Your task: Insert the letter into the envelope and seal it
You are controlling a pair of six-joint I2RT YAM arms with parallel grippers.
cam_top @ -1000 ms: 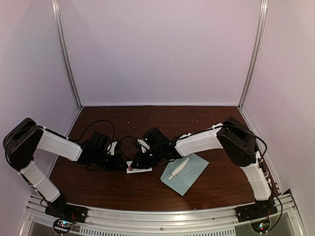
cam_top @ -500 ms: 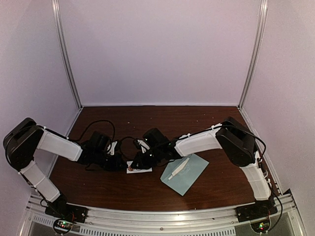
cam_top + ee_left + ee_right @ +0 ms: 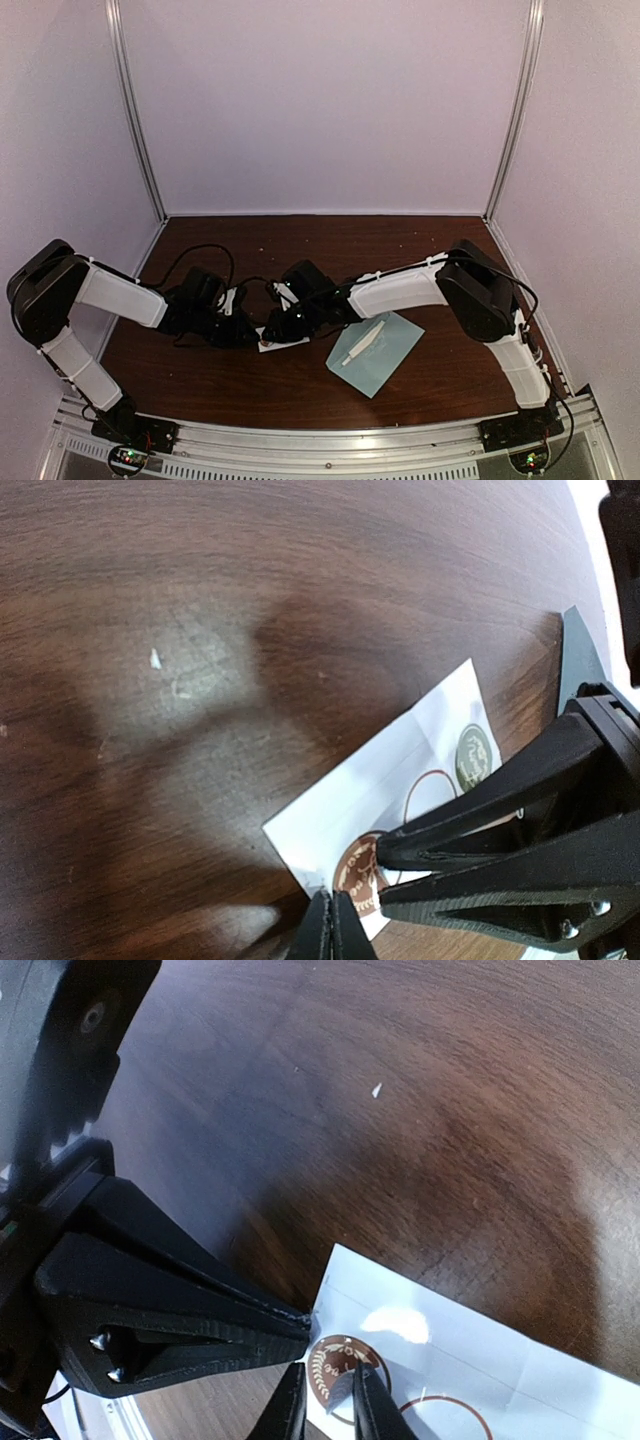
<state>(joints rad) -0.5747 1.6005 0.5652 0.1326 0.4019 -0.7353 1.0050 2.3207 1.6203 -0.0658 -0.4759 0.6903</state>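
The pale teal envelope [image 3: 385, 352] lies flat on the table to the right of both grippers, with a narrow white strip [image 3: 362, 342] across it. The letter is hidden. A white sticker sheet [image 3: 295, 343] [image 3: 400, 770] [image 3: 470, 1360] lies left of the envelope. My left gripper [image 3: 256, 340] [image 3: 333, 927] is shut on that sheet's near corner. My right gripper [image 3: 272, 332] [image 3: 327, 1402] stands over the sheet with its jaws slightly apart. The peeled-up edge of a round brown sticker [image 3: 335, 1358] [image 3: 358, 875] sits between its fingers.
The sheet also carries a green round sticker [image 3: 477, 755] and an empty brown ring [image 3: 430, 785]. The two grippers' tips nearly touch over the sheet. Dark wood tabletop [image 3: 330, 250] stretches back to the white walls.
The right arm has shifted slightly left over the sticker sheet. The left gripper and the envelope have stayed where they were.
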